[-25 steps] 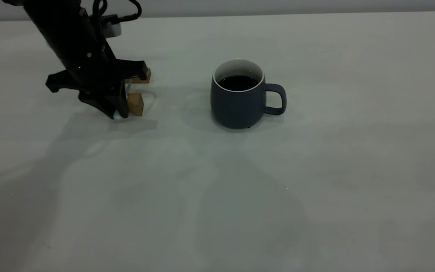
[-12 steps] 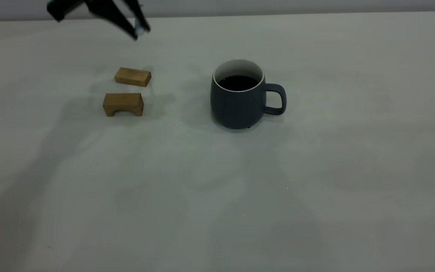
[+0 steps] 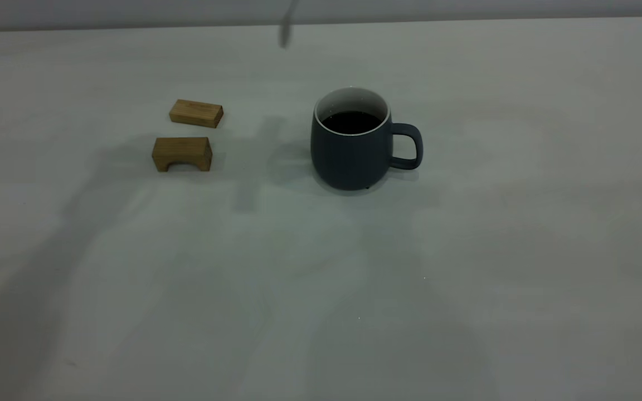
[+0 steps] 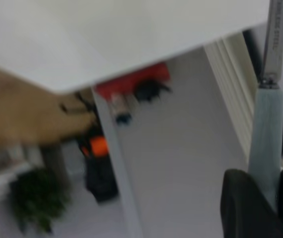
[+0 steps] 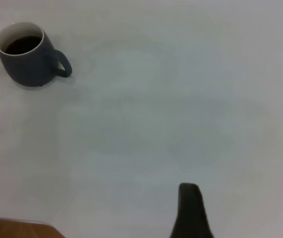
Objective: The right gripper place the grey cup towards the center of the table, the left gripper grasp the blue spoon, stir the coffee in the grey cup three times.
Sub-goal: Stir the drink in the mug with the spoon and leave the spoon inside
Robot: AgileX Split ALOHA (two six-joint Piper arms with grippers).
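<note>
Exterior view
- Grey cup (image 3: 351, 139): standing upright on the table (image 3: 466, 278), slightly right of frame centre, handle pointing right.
- Coffee (image 3: 351, 122): sitting dark inside the white interior.
- Blue spoon (image 3: 286, 28): showing only as a blurred grey sliver hanging at the top edge, up and left of the cup, well clear of it.
- Wooden blocks: flat block (image 3: 195, 113) and arched block (image 3: 181, 153) lying at centre left, close together but apart, one behind the other.
- Arms: neither gripper is appearing here.

Left wrist view
- Left gripper (image 4: 260, 203): occupying the lower right corner, black fingers (image 4: 241, 203) pressing on either side of the pale blue handle.
- Blue spoon (image 4: 266, 134): running upward along the right edge, metal neck continuing to the top of the frame.
- Background: blurred room beyond the table edge.

Right wrist view
- Right gripper: one dark finger (image 5: 191, 210) showing at bottom centre; finger spacing cannot be determined.
- Grey cup (image 5: 30, 62): standing at upper left, well apart from that finger, coffee (image 5: 22, 44) visible inside.
</note>
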